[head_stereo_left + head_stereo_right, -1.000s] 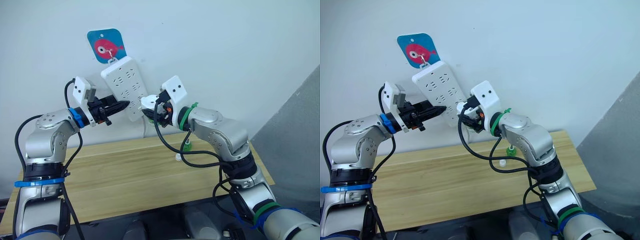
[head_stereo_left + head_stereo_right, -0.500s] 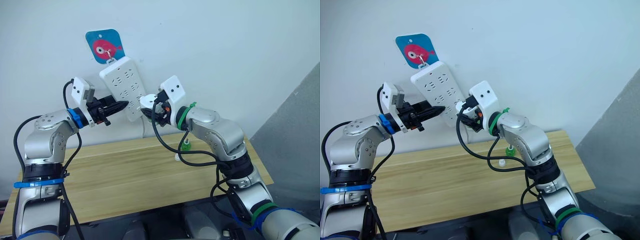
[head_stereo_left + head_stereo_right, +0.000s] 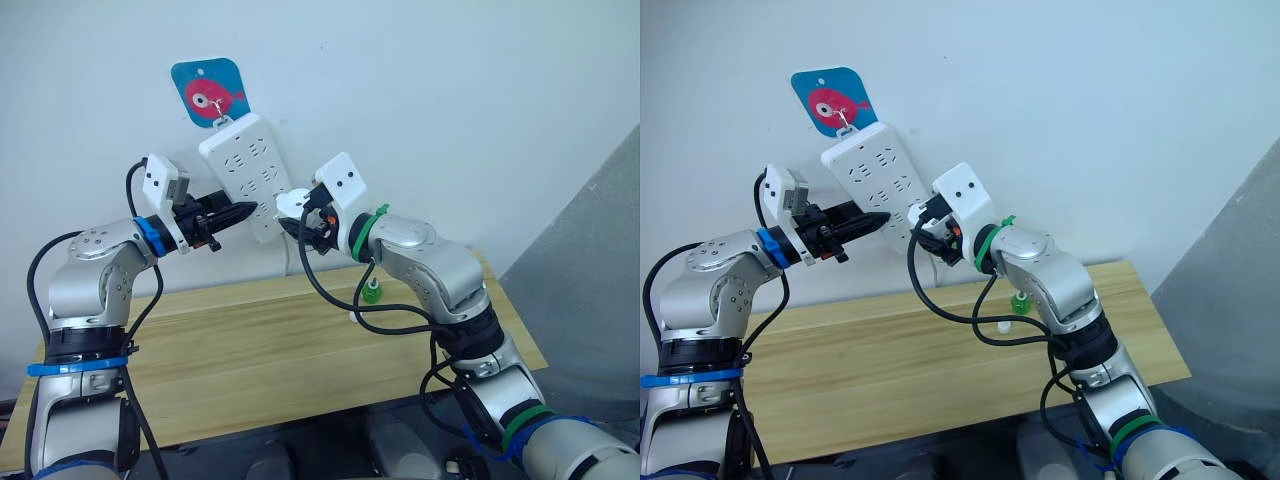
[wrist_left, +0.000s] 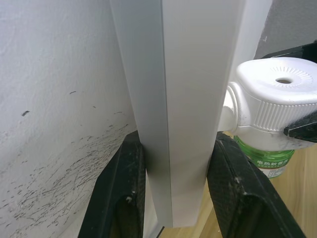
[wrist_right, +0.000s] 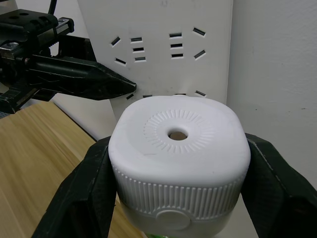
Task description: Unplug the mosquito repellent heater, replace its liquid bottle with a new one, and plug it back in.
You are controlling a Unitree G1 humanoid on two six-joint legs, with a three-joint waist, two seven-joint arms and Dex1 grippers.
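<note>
Left tool (image 4: pixel 171 193) clamps power strip (image 3: pixel 247 175); right tool (image 5: pixel 178 183) grips heater (image 5: pixel 178 156), green bottle (image 4: pixel 265 158) beneath

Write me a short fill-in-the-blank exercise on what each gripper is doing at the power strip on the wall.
1. The left gripper clamps the lower end of the white ____.
2. The right gripper is shut on the mosquito repellent heater, whose domed face has one small round ____.
3. The bottle under the heater is ____ in colour.
4. The power strip hangs on the wall below a blue tag with a red ____.

Missing words: power strip; hole; green; fish
</note>
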